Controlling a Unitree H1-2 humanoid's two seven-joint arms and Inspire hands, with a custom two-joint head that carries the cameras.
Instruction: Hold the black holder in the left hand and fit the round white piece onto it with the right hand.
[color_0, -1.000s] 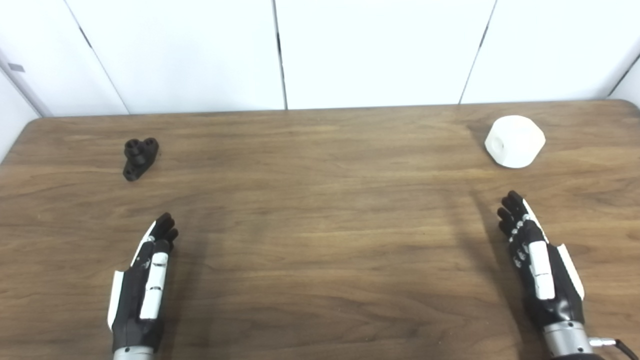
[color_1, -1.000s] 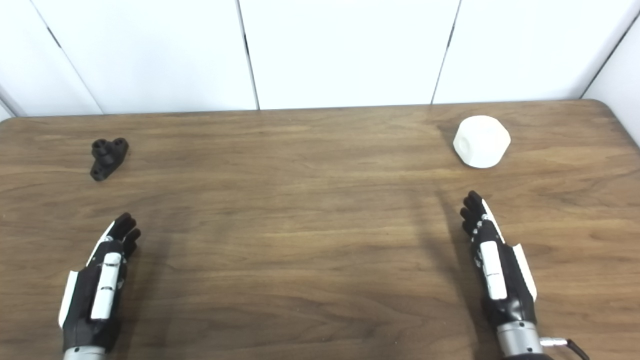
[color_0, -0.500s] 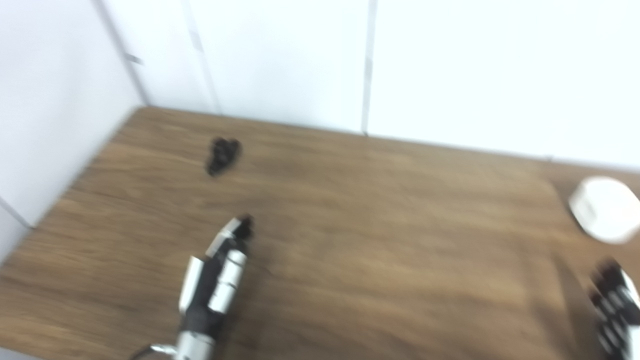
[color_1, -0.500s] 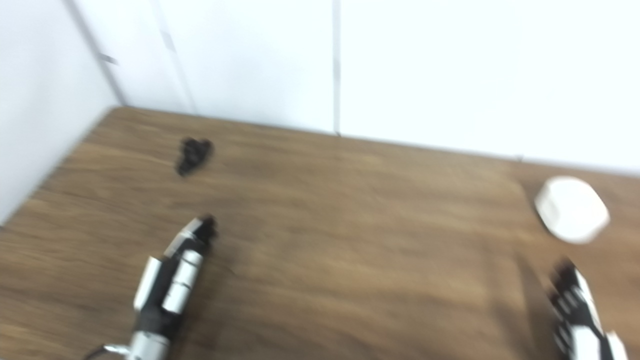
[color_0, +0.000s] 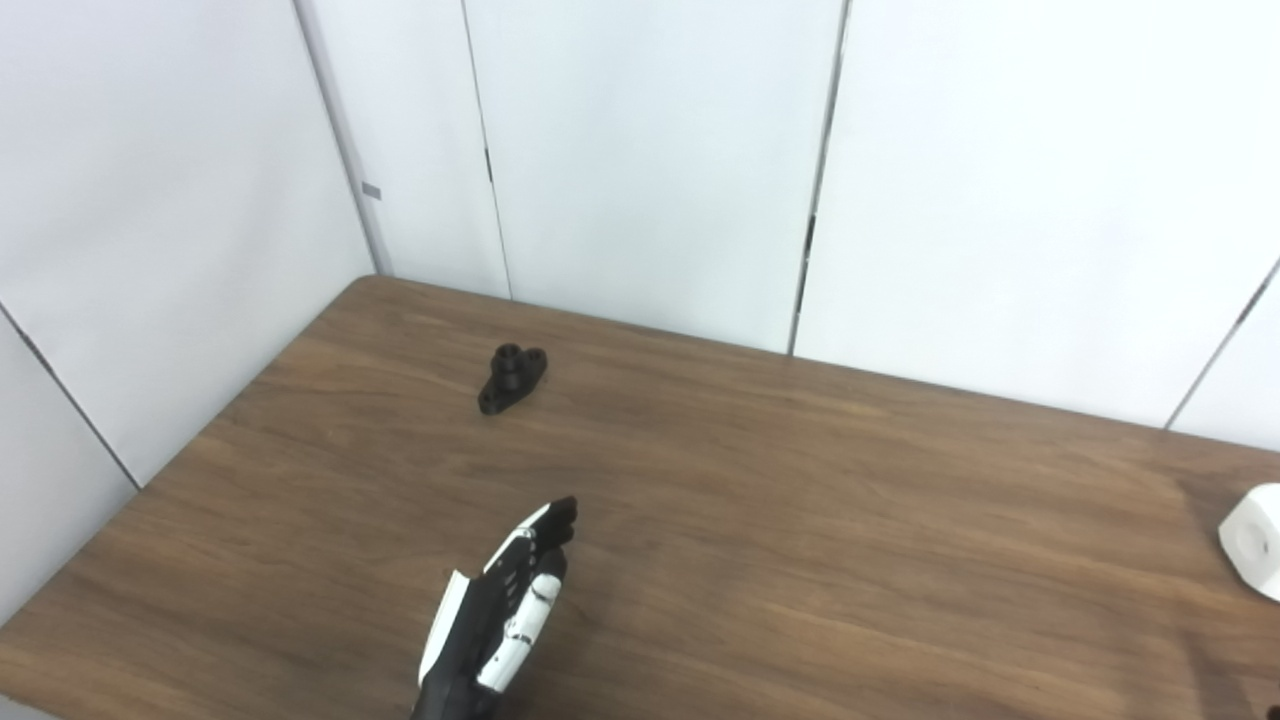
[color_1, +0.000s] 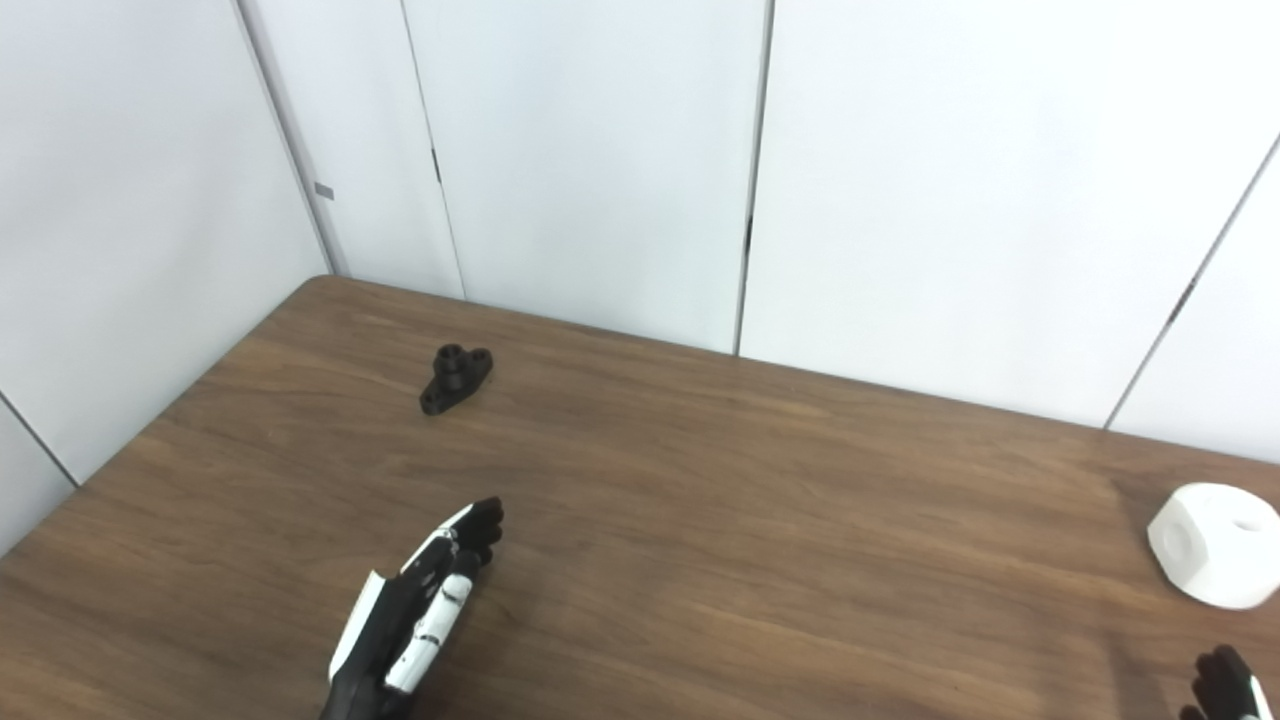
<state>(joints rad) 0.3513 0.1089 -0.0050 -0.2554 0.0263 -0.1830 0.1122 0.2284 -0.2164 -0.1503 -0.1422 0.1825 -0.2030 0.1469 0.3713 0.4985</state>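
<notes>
The black holder lies on the wooden table near its far left corner; it also shows in the right eye view. My left hand is open and empty, fingers straight, low over the table a good way in front of the holder. The round white piece sits at the table's right side, cut by the picture edge in the left eye view. Only the fingertips of my right hand show at the bottom right corner, in front of the white piece.
White wall panels stand close behind the table and along its left edge. The wood between the holder and the white piece is bare.
The camera has swung left and tilted, so the whole scene has shifted right. The holder and white piece lie where they were. Both hands stay flat and empty; the right hand has nearly left the picture.
</notes>
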